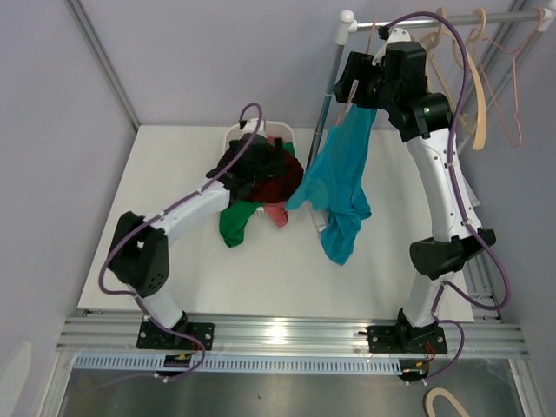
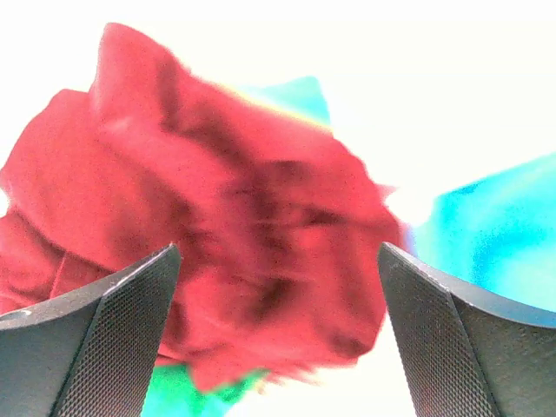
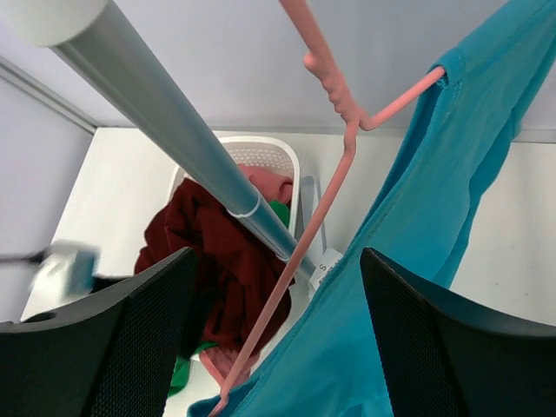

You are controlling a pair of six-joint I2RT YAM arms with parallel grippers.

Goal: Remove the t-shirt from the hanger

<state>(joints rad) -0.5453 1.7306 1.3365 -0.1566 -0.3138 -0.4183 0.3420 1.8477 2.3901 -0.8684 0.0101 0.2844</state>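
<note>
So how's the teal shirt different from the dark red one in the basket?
The teal shirt hangs stretched out from a pink hanger, while the dark red one lies crumpled in the white basket. The teal shirt is bright and hangs by itself; the dark red one is much darker and bunched among other clothes. Both are soft cloth garments.

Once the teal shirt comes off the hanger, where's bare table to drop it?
Widest bare table lies in the near strip between the left arm, the teal t-shirt and the front edge. A second patch sits far left, beside the basket. A narrower gap runs between t-shirt and right arm. Crowded: the basket and its spilled clothes pile.
</note>
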